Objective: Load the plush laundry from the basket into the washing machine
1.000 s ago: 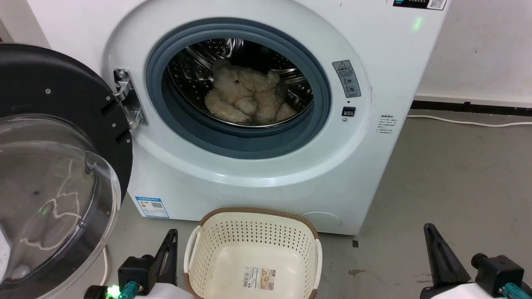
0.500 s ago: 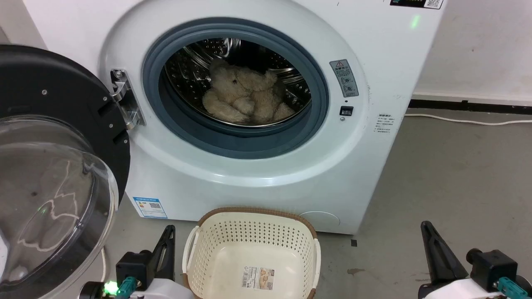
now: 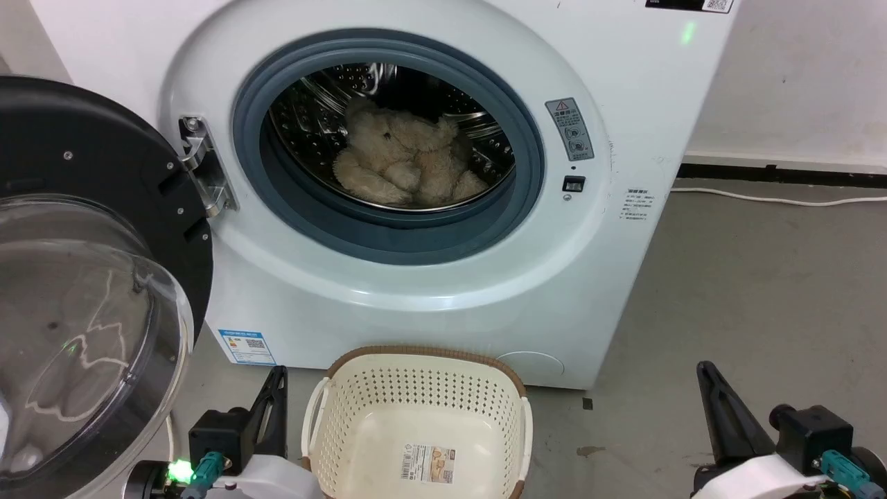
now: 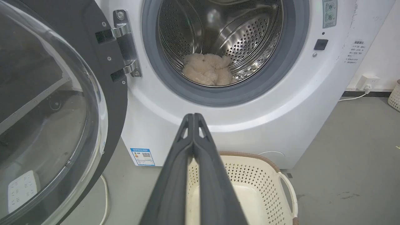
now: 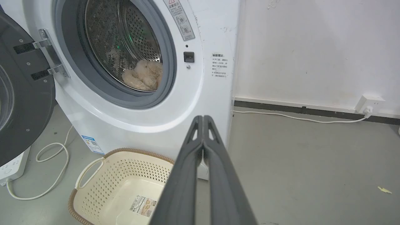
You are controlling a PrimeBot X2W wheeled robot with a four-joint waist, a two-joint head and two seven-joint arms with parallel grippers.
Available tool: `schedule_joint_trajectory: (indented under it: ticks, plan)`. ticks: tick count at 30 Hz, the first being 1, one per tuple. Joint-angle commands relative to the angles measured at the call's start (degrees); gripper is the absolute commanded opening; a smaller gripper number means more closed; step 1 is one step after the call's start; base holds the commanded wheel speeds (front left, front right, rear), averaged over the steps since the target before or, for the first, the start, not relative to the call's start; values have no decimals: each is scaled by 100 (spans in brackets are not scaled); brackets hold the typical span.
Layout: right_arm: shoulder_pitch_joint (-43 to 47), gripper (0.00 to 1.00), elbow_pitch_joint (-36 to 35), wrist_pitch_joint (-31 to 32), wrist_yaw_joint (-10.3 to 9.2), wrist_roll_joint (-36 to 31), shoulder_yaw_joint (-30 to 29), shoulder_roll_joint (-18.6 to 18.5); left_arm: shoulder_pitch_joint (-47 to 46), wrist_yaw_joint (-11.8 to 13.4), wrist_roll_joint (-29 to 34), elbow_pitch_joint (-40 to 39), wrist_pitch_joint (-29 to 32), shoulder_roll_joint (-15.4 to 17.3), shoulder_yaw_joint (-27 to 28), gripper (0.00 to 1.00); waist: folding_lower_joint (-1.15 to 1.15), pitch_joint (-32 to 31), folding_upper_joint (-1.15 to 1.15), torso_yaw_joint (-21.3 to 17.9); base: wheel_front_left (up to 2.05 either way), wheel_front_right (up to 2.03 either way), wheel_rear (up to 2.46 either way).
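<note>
Grey floor (image 3: 762, 291), stained. On it: washing machine (image 3: 416, 291), upper centre; basket (image 3: 416, 388), bottom centre, just before the machine; white cable (image 3: 790, 202), upper right; power strip (image 5: 12, 165), lower left.

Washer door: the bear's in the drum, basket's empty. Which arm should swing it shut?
Left, probably. The door hangs open on the robot's left, and the left gripper sits shut close beside its lower edge. The right gripper is beyond the basket, farther from it.
</note>
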Motion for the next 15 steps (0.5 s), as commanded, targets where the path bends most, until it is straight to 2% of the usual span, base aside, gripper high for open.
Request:
schedule_joint_trajectory:
  ticks: [1,15]
  plan:
    - [-100,0,-44,29,3,-63,8,29,-67,-10,42,-51,29,-30,26,0,0,0,0,-1,0,0,0]
    - [-199,0,-68,194,4,-246,31,35,-96,-19,146,-205,193,-70,120,0,0,11,0,-41,0,0,0]
